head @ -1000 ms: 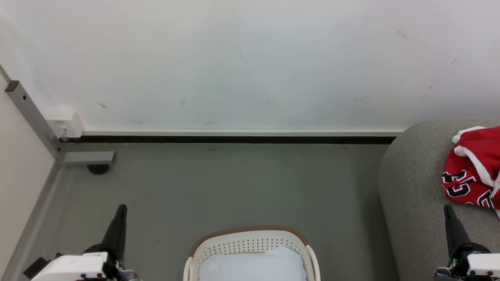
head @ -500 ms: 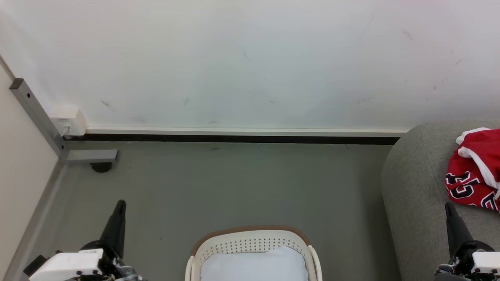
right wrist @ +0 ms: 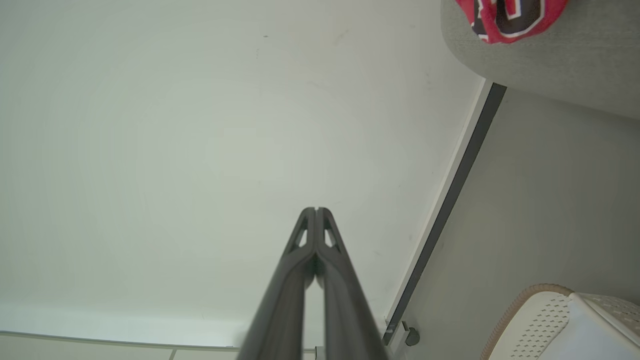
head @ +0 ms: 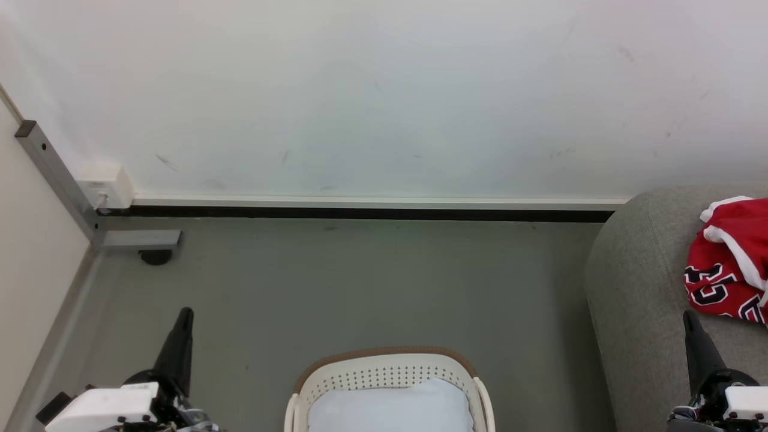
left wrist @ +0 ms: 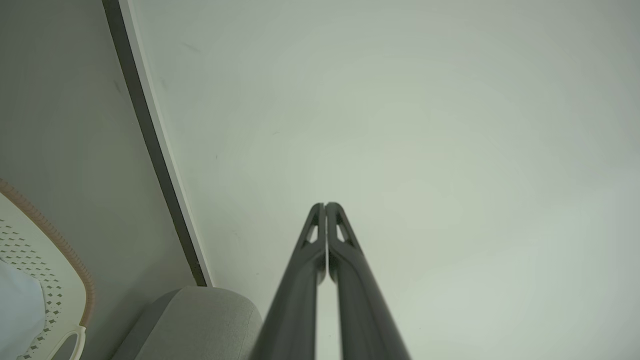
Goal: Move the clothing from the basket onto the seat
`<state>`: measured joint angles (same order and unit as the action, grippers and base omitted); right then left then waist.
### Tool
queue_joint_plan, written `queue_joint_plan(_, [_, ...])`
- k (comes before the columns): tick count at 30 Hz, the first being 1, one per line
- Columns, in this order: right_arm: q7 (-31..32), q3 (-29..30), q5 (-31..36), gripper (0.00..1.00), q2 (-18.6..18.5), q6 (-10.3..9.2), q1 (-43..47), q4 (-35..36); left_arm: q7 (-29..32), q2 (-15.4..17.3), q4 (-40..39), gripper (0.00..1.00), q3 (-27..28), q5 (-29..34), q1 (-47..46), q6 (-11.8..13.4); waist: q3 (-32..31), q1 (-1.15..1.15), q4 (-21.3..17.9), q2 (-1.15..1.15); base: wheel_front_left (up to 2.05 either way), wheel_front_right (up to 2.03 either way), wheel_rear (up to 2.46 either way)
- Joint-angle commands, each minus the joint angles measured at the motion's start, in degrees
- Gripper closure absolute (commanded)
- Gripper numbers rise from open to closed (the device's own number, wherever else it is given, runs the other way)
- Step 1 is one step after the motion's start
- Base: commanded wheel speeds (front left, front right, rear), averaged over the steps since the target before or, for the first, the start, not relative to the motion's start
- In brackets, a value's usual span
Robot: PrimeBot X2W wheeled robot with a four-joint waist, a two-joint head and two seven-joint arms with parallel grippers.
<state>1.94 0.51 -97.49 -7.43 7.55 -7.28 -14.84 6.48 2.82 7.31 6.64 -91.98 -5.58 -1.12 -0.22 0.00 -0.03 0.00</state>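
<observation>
The red clothing [head: 732,264] with white trim and dark numbers lies crumpled on the grey sofa seat [head: 642,288] at the right edge of the head view; a corner of the clothing [right wrist: 507,17] also lies on the seat [right wrist: 560,60] in the right wrist view. The cream basket [head: 384,372] with a brown rim stands at the bottom centre, holding only a pale bluish-white sheet [head: 390,408]. My left gripper [head: 185,315] is shut and empty at the lower left, its fingers pressed together [left wrist: 325,206]. My right gripper [head: 687,317] is shut and empty beside the seat, fingertips together [right wrist: 316,210].
A white wall [head: 384,90] with a dark baseboard [head: 360,213] runs across the back. A grey metal post [head: 54,180] with a white socket box [head: 105,185] and a foot [head: 141,240] stands at the left. Grey floor [head: 360,288] lies between basket and wall.
The whole head view shifted slightly between one second ago and half a second ago, so the camera moved. Since then nothing has visibly changed.
</observation>
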Motion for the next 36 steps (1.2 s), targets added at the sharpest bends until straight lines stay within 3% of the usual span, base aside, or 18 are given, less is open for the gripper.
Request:
queue_joint_plan(1, [-0.21,-0.1,-0.76,1.0,-0.52,-0.12,-0.52,0.22,0.15,0.11,-0.1,1.0,0.19,-0.73,-0.43,0.08,0.0,0.0,0.0,0.0,0.0,0.0,0.0])
queue_joint_plan(36, [-3.48,-4.2,-4.34,1.0,-3.56,-0.12,-0.23,0.98,0.15,0.11,-0.14,1.0,0.18,-0.73,-0.41,0.09,0.02,0.0,0.0,0.0,0.0,0.0,0.0])
